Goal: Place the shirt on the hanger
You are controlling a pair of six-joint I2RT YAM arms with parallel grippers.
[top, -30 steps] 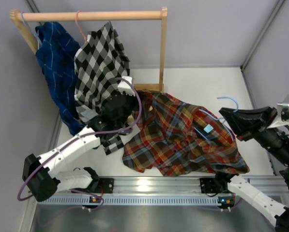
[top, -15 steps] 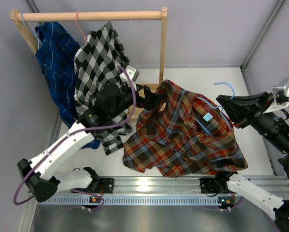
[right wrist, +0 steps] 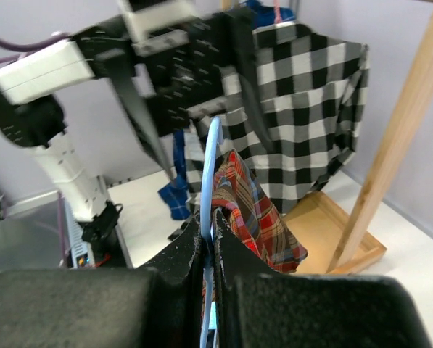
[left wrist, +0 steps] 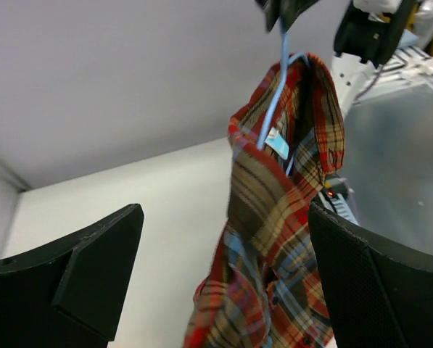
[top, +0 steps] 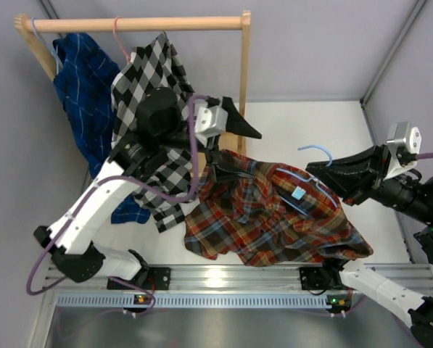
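Observation:
The red, orange and navy plaid shirt (top: pixel 274 217) hangs crumpled from its collar down to the table, right of centre. The thin light-blue hanger (top: pixel 314 152) runs into the collar, and its hook sticks up just behind my right gripper (top: pixel 316 174). In the right wrist view that gripper (right wrist: pixel 209 217) is shut on the hanger (right wrist: pixel 213 156), with the shirt (right wrist: pixel 256 210) draped just past it. My left gripper (top: pixel 241 129) is open above the shirt's left shoulder and touches nothing. In the left wrist view, the shirt (left wrist: pixel 274 232) and hanger (left wrist: pixel 274 109) hang beyond the open gripper (left wrist: pixel 223 290).
A wooden clothes rack (top: pixel 244 72) stands at the back left. On it hang a black-and-white checked shirt (top: pixel 151 94) and a dark blue shirt (top: pixel 82 80), next to a pink hanger hook (top: pixel 118 36). An aluminium rail (top: pixel 223 275) runs along the near edge.
My left gripper has opened, let go of the shirt's left side and risen rightward. That side has sagged. My right gripper has carried the hanger leftward.

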